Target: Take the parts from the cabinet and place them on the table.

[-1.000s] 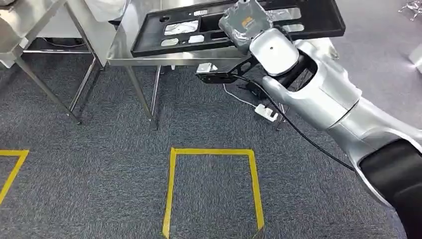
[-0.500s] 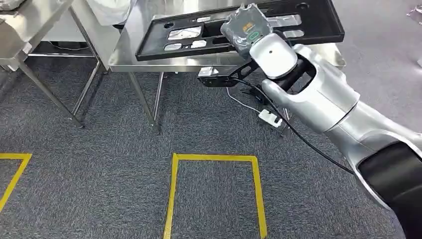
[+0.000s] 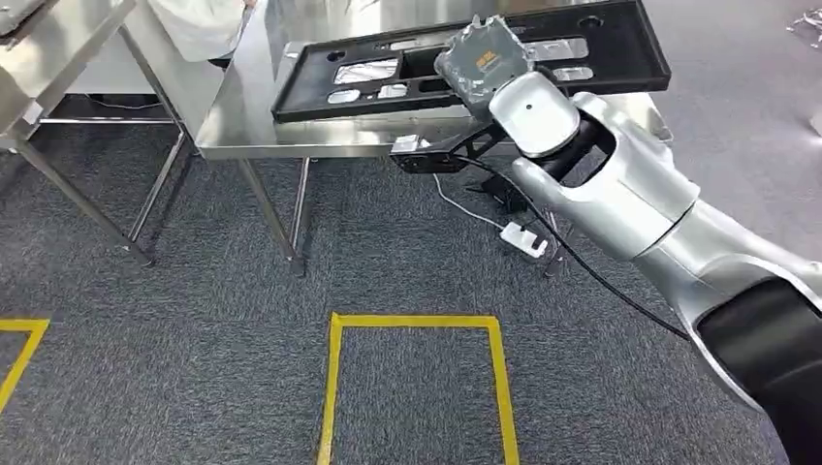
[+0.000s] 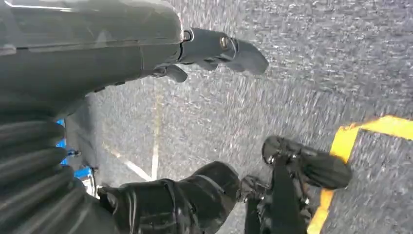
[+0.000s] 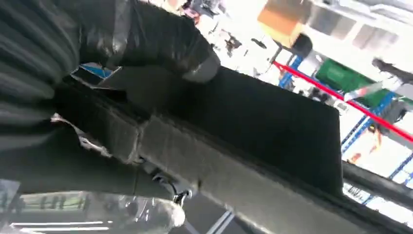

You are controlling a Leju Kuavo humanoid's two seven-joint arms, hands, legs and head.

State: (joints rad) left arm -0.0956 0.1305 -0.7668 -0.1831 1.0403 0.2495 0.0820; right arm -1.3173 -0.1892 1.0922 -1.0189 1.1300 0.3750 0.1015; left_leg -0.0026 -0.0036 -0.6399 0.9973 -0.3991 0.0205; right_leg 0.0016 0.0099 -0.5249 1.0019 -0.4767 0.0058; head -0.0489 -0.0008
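Black flat panel (image 3: pixel 465 60): long, thin, rectangular, with several cut-out slots showing steel beneath. Long axis runs left-right above steel table (image 3: pixel 242 116), right end angled slightly farther away, overhanging table. Right hand (image 3: pixel 482 60) clamped on panel's near edge. Left hand (image 4: pixel 146 53) hangs over carpet (image 3: pixel 194 281), fingers apart, holding nothing.

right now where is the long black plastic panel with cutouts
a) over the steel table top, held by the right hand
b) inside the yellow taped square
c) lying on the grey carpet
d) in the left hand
a: the long black plastic panel with cutouts is held up over the stainless steel table with the right hand on its near edge.
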